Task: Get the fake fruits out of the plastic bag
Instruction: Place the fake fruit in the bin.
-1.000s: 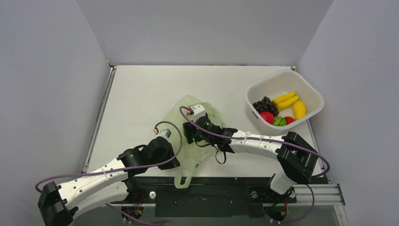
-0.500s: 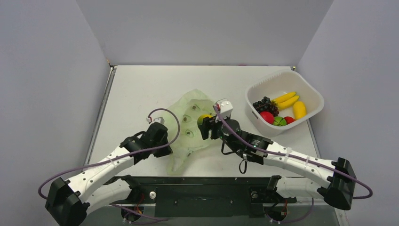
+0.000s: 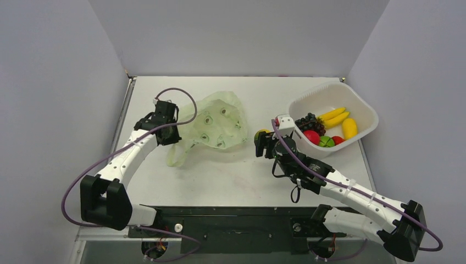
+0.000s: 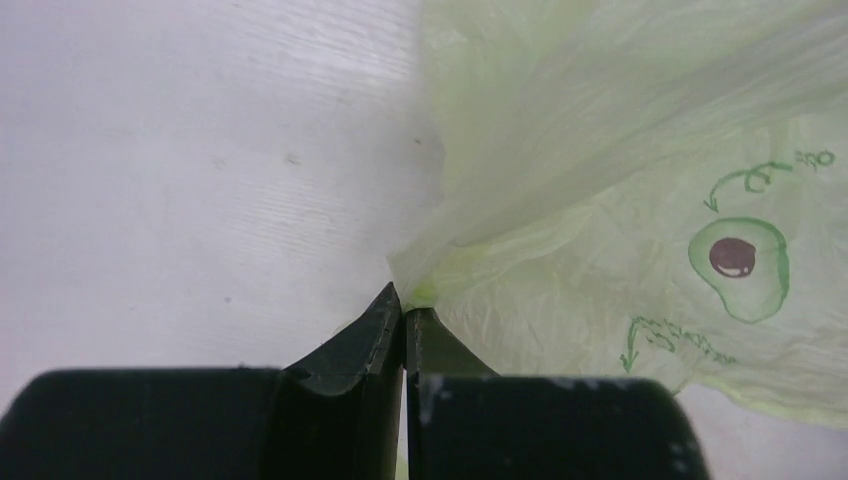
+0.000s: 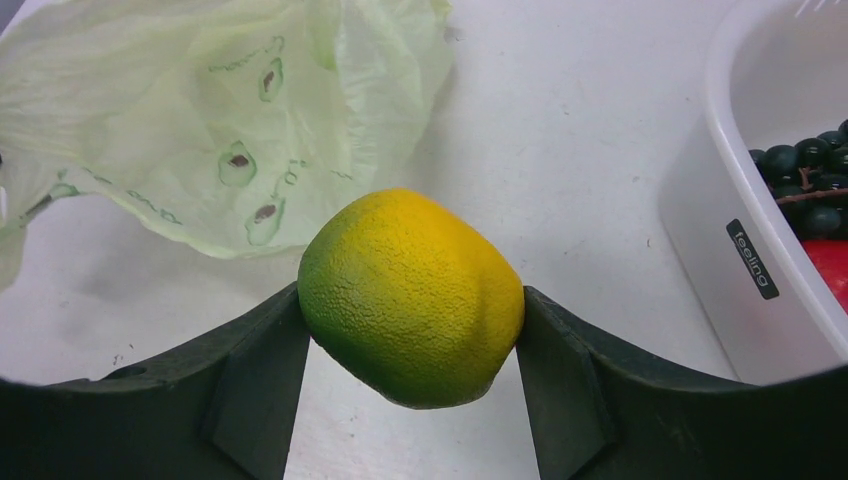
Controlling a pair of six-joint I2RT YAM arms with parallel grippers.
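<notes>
Left hand (image 4: 403, 310): closed, its two black fingertips pressed together on a gathered fold at the edge of the plastic bag (image 3: 220, 126); it sat at the bag's left side, far-left over the table (image 3: 220, 181).
Right hand (image 3: 265, 146): clamped on a fake citrus fruit (image 5: 412, 297), one finger (image 5: 255, 390) against each side of it.
Fake citrus fruit: yellow on top shading to green below, with dimpled skin; it was outside the bag, between the bag and the white basket (image 5: 720, 170), nearer the bag. The wrist view showed bare table beneath it.
Plastic bag: pale green, translucent and crumpled, held up over the table left of centre and well apart from the basket. Avocado prints (image 4: 738, 265) marked its surface.
Bag handle (image 3: 177, 157): a loop trailing toward the near edge, hanging below the left hand.
Bag contents: I could not tell whether any fruit lay inside; the folds hid the interior.
White basket: at the far right of the table, just beside the right hand.
Basket contents: two yellow bananas (image 3: 335, 116), a dark grape bunch (image 3: 309, 122), a round red fruit (image 3: 312, 136), a green fruit (image 3: 327, 141), a smaller red fruit (image 3: 338, 140) and a yellow fruit (image 3: 349, 128), all packed close together.
Arms: the left reached far across the left side; the right stretched diagonally from the near right corner toward the centre.
</notes>
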